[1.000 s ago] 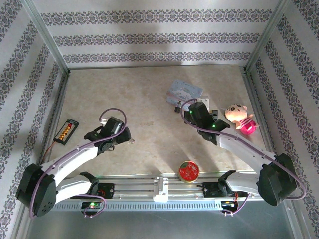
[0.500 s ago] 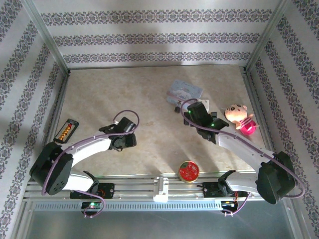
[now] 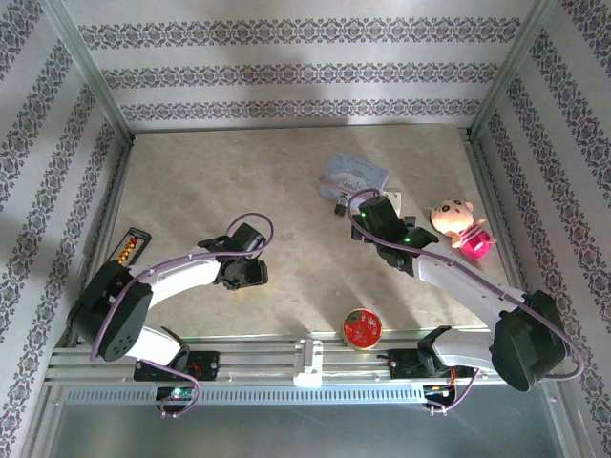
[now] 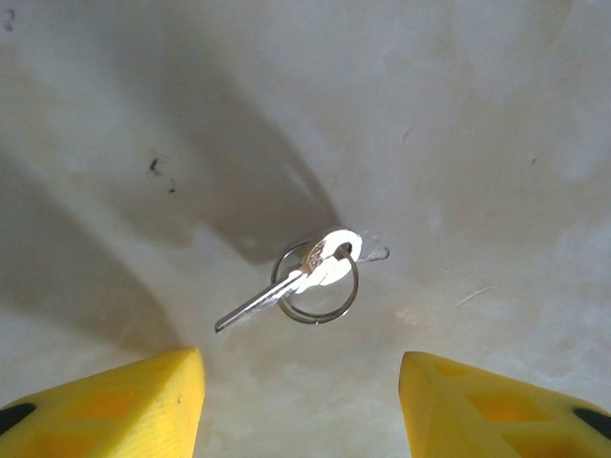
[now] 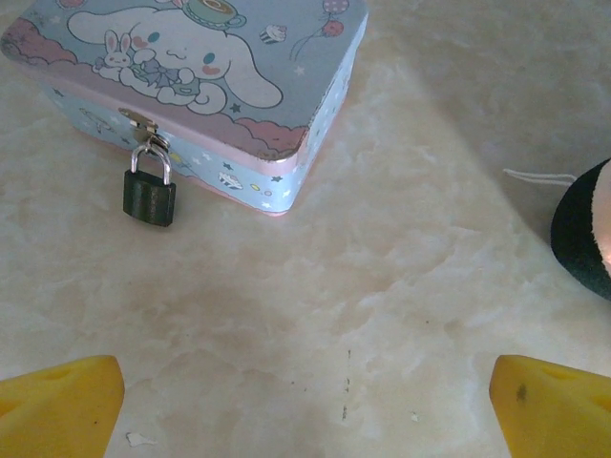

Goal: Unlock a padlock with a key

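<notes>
Padlock (image 5: 149,197) hangs from the front wall of the pastel tin (image 5: 220,67), shackle closed as far as we can tell. We judge the step in hand to be fetching the key (image 4: 286,286), which lies flat on the tabletop (image 4: 477,143), well apart from the tin on the left arm's side. The left gripper (image 4: 298,367) faces it, jaws spread, touching nothing; the right gripper (image 5: 304,372) gapes wide near the tin, empty. Next we need a low, centred pinch on that thin key.

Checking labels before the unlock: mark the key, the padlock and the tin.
key (image 4: 267,301): left wrist view, on its blade.
padlock (image 5: 149,198): right wrist view, on its dark body.
tin (image 5: 286,57): right wrist view, on its printed lid.
</notes>
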Action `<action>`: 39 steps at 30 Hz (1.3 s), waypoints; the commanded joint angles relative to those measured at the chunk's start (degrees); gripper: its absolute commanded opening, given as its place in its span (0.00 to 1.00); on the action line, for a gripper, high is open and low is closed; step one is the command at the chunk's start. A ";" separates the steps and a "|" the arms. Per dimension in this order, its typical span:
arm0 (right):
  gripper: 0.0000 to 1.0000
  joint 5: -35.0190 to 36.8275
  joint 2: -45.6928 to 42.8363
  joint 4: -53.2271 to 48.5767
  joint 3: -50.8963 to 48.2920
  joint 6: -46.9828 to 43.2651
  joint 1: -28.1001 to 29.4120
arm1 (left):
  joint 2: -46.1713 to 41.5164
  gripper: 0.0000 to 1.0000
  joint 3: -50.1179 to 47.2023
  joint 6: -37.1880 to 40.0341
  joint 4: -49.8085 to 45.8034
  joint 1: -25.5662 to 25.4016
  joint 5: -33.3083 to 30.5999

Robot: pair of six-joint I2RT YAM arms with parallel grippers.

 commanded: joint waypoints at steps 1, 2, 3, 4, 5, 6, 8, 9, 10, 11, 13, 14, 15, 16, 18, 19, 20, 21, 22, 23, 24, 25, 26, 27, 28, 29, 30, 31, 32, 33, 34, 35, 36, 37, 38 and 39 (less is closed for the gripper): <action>0.98 -0.57 -1.50 0.23 -0.69 0.84 0.42 | 1.30 0.55 1.39 1.29 2.03 -0.59 0.46; 0.98 -0.62 -1.65 0.19 -0.77 0.83 0.49 | 1.46 0.55 1.41 1.59 2.59 -0.58 0.16; 0.98 -0.58 -1.83 0.19 -0.86 0.84 0.43 | 1.60 0.55 1.53 1.81 3.33 -0.58 -0.28; 0.98 -0.59 -2.01 0.32 -0.99 0.95 0.48 | 1.68 0.56 1.60 2.20 4.23 -0.58 -0.72; 0.98 -0.63 -2.13 0.44 -1.11 0.93 0.49 | 1.73 0.56 1.61 2.52 5.34 -0.56 -1.05; 0.98 -0.63 -2.29 0.69 -1.29 0.98 0.49 | 1.77 0.55 1.52 2.78 6.76 -0.52 -1.59; 0.98 -0.80 -2.44 1.04 -1.55 1.16 0.49 | 2.01 0.54 1.68 3.55 9.52 -0.43 -2.70; 0.98 -0.99 -2.49 1.19 -1.64 1.25 0.49 | 2.23 0.54 1.85 3.84 11.10 -0.37 -3.41; 0.98 -1.04 -2.49 1.31 -1.65 1.26 0.49 | 2.45 0.53 2.05 3.94 12.30 -0.33 -4.07; 0.98 -1.08 -2.49 1.33 -1.65 1.25 0.49 | 2.71 0.52 2.16 4.03 13.24 -0.19 -4.30; 0.98 -1.16 -2.49 1.42 -1.57 1.19 0.49 | 2.96 0.50 2.61 4.08 14.43 0.03 -4.31; 0.98 -1.20 -2.49 1.44 -1.48 1.07 0.48 | 3.02 0.49 2.82 4.17 14.46 0.03 -4.31; 0.98 -1.30 -2.49 1.42 -1.39 0.95 0.49 | 3.03 0.49 2.97 4.35 14.30 0.01 -4.31; 0.98 -1.26 -2.58 1.42 -1.39 0.97 0.49 | 3.05 0.47 3.19 4.53 13.87 0.03 -4.31; 0.98 -1.33 -2.74 1.42 -1.55 0.98 0.49 | 2.92 0.44 3.82 4.64 11.98 0.03 -4.72; 0.98 -1.36 -2.88 1.42 -1.63 1.07 0.48 | 2.92 0.44 4.24 4.41 10.12 0.03 -5.19; 0.98 -1.45 -2.96 1.42 -1.73 1.25 0.49 | 2.85 0.43 4.86 3.93 7.95 0.03 -5.89; 0.98 -1.45 -3.10 1.55 -1.82 1.39 0.48 | 2.80 0.43 5.31 3.60 6.02 0.03 -6.50; 0.98 -1.54 -3.24 1.58 -1.92 1.49 0.49 | 2.59 0.43 5.92 2.96 3.68 0.03 -7.38; 0.98 -1.56 -3.36 1.59 -2.00 1.53 0.49 | 2.31 0.44 6.37 2.52 1.76 0.00 -7.97; 0.98 -1.54 -3.45 1.65 -2.00 1.61 0.48 | 2.17 0.45 6.75 2.14 0.31 0.03 -8.35; 0.98 -1.55 -3.54 1.66 -2.00 1.62 0.49 | 2.21 0.47 7.41 1.63 -1.53 0.03 -8.59; 0.98 -1.52 -3.63 1.61 -2.00 1.64 0.49 | 2.44 0.50 7.86 1.36 -2.89 -0.03 -8.39; 0.98 -1.53 -3.69 1.61 -2.04 1.61 0.49 | 2.74 0.53 8.22 1.15 -4.00 -0.14 -8.27; 0.98 -1.58 -3.72 1.64 -2.07 1.67 0.47 | 3.28 0.55 8.59 0.87 -5.17 -0.38 -8.47; 0.98 -1.54 -3.79 1.68 -2.09 1.68 0.49 | 4.03 0.56 8.85 0.77 -6.00 -0.70 -8.85; 0.98 -1.52 -3.81 1.81 -2.14 1.57 0.49 | 4.75 0.57 8.99 0.75 -6.42 -0.89 -9.01; 0.98 -1.61 -3.72 1.98 -2.18 1.67 0.49 | 5.75 0.58 9.32 0.60 -6.79 -1.02 -9.06; 0.98 -1.65 -3.67 2.07 -2.27 1.52 0.49 | 6.88 0.59 9.75 0.27 -7.03 -1.02 -9.06; 0.98 -1.80 -3.63 2.10 -2.27 1.52 0.49 | 7.80 0.59 10.23 0.14 -7.28 -1.10 -9.15; 0.98 -1.92 -3.55 2.04 -2.35 1.69 0.49 | 8.75 0.62 10.80 -0.02 -7.33 -1.11 -9.36; 0.98 -2.03 -3.55 2.12 -2.44 1.72 0.49 | 9.57 0.65 11.23 -0.43 -7.50 -1.19 -9.90; 0.98 -2.20 -3.61 2.14 -2.60 1.85 0.49 | 10.08 0.68 11.43 -0.82 -7.32 -1.20 -10.46; 0.98 -2.22 -3.80 2.29 -2.85 1.94 0.44 | 10.57 0.70 11.64 -1.40 -6.92 -1.29 -11.34; 0.98 -2.35 -3.89 2.55 -3.12 1.95 0.51 | 11.09 0.71 11.90 -2.00 -6.70 -1.29 -12.04; 0.98 -2.40 -3.96 2.70 -3.38 1.95 0.49 | 11.54 0.72 12.18 -2.36 -6.52 -1.29 -12.48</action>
